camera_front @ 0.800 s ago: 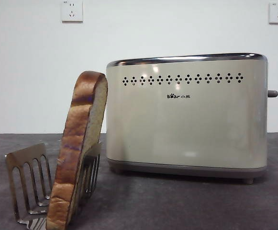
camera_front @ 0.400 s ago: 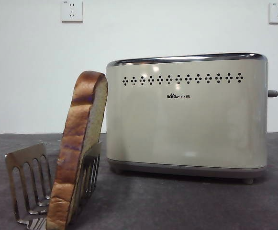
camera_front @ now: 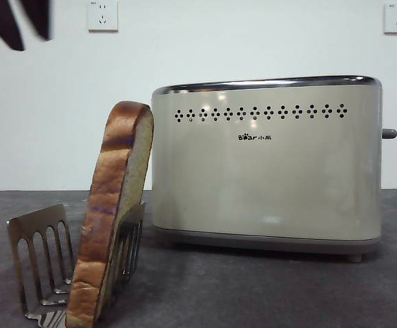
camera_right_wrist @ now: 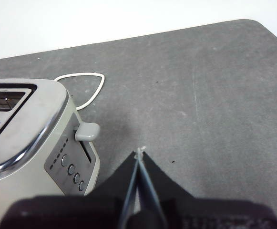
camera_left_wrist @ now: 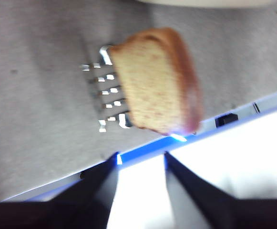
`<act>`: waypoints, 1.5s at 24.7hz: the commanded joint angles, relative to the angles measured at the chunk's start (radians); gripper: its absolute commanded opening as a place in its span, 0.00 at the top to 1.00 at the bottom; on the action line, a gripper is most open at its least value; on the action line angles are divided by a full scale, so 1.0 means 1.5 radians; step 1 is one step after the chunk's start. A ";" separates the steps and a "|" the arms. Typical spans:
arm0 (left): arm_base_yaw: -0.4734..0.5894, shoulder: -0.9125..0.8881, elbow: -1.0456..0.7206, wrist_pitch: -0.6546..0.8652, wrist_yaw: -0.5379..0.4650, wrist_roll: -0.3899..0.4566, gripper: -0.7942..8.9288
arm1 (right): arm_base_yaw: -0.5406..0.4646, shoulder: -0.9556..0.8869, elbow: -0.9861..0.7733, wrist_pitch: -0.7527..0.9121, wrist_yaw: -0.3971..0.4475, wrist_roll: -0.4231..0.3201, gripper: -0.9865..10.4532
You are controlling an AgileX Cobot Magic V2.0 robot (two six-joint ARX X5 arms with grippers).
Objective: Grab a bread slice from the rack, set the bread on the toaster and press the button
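Nothing is done yet: the slice of bread [camera_front: 111, 212] leans in the rack [camera_front: 39, 263] beside the toaster [camera_front: 266, 164]. The left gripper [camera_left_wrist: 140, 160] hovers above it, jaws apart and empty; the right gripper [camera_right_wrist: 139, 155] waits closed near the button [camera_right_wrist: 87, 131]

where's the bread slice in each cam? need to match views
Front view: slice of bread lower left, leaning in the rack, beside the toaster.
Left wrist view: upper middle, over the rack.
Right wrist view: not in it.
Shared landmark: the rack; the toaster links the right wrist view.
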 commanded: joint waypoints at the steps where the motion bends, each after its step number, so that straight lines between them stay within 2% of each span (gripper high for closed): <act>1: -0.029 0.032 0.033 0.003 -0.002 -0.016 0.35 | 0.001 -0.001 0.004 0.004 0.000 0.002 0.91; 10: -0.059 0.148 0.141 -0.016 -0.007 0.005 0.33 | 0.001 -0.001 0.004 0.004 0.000 0.002 0.91; 16: -0.062 0.198 0.149 -0.016 0.004 0.039 0.33 | 0.001 -0.001 0.005 0.006 0.000 0.002 0.91; 21: -0.061 0.210 0.149 -0.016 -0.006 0.039 0.33 | 0.001 -0.001 0.006 0.005 0.000 0.002 0.91; 27: -0.056 0.211 0.149 -0.010 -0.061 0.007 0.34 | 0.001 -0.001 0.007 0.004 0.000 0.002 0.91; 34: -0.057 0.215 0.149 0.041 -0.130 -0.024 0.34 | 0.001 -0.001 0.007 0.004 0.000 0.002 0.91; 37: -0.057 0.215 0.149 0.051 -0.118 -0.037 0.34 | 0.001 -0.001 0.007 0.004 0.000 0.002 0.91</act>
